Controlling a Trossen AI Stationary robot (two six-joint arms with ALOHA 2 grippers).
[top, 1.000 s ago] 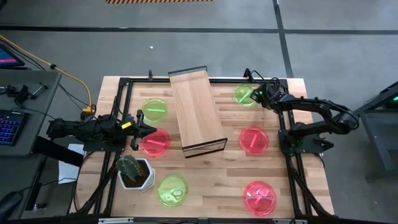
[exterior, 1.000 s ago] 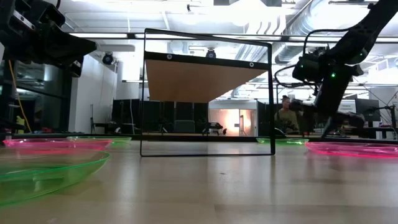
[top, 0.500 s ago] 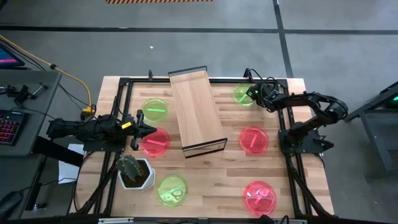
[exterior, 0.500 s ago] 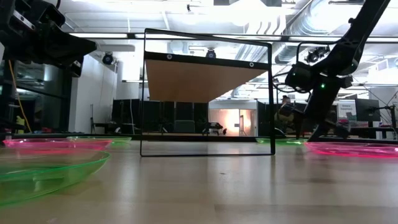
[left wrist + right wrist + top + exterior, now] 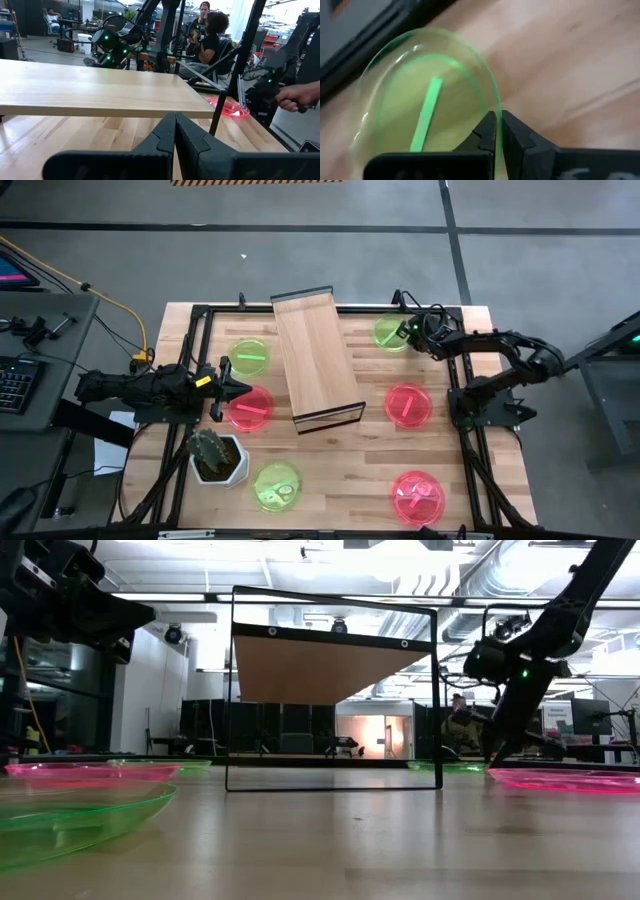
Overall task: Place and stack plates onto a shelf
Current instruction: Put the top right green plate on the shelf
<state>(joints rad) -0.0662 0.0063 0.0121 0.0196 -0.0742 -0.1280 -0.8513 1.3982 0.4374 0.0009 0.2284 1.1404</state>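
Note:
The shelf [image 5: 318, 360], a light-wood plank in a dark frame, stands mid-table. Green plates lie at far left [image 5: 248, 358], near left [image 5: 276, 485] and far right [image 5: 390, 332]. Pink plates lie at left [image 5: 250, 408], right [image 5: 408, 403] and near right [image 5: 417, 495]. My right gripper [image 5: 411, 332] is shut on the far-right green plate [image 5: 427, 110]. My left gripper [image 5: 224, 386] is shut on nothing. It hangs above the table at the left, between the far-left green plate and the left pink plate. My right gripper pinches the green plate's rim [image 5: 495, 107] between its two fingers, on the side toward the table's right edge. The fingers [image 5: 497, 745] slant down from the right. The plate [image 5: 450, 767] still lies flat on the table.
A cactus in a white pot [image 5: 215, 455] stands near the left arm. Dark frame rails [image 5: 470, 450] run along the table's sides. Beyond the table, people [image 5: 212, 30] stand in the room and a hand [image 5: 300, 95] shows.
My right gripper has come down toward the far-right green plate's rim. Its fingers, spread a second ago, have shut on that rim. The right arm's elbow has drawn in toward the table. The plate has shifted slightly to the left.

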